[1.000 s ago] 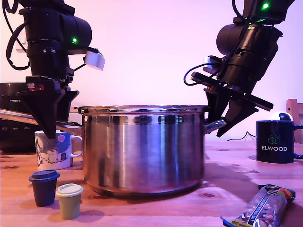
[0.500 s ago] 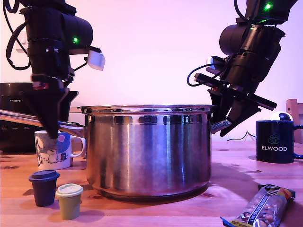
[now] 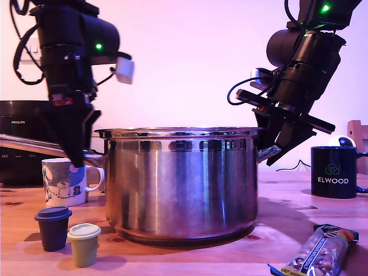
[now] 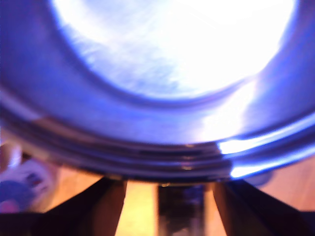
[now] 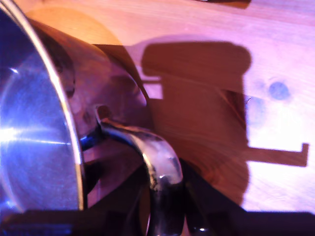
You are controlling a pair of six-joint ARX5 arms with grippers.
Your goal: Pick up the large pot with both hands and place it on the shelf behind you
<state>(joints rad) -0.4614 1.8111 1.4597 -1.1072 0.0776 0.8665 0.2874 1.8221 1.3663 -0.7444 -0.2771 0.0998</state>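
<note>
Exterior view shows the large pot (image 3: 183,183) on the desk (image 3: 287,241): rigid, slick steel, probably heavy. My first claw (image 3: 79,164) straddles the long handle (image 3: 40,145), grip unclear; my second claw (image 3: 269,154) clasps the loop handle (image 5: 147,152).

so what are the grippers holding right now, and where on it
The large pot: my first gripper straddles its long straight handle; my second gripper is around the short loop handle. Whether either is clamped cannot be told.

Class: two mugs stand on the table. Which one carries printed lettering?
The dark blue mug at the exterior view's right, printed ELWOOD; the white mug at the left shows a cartoon picture instead.
</note>
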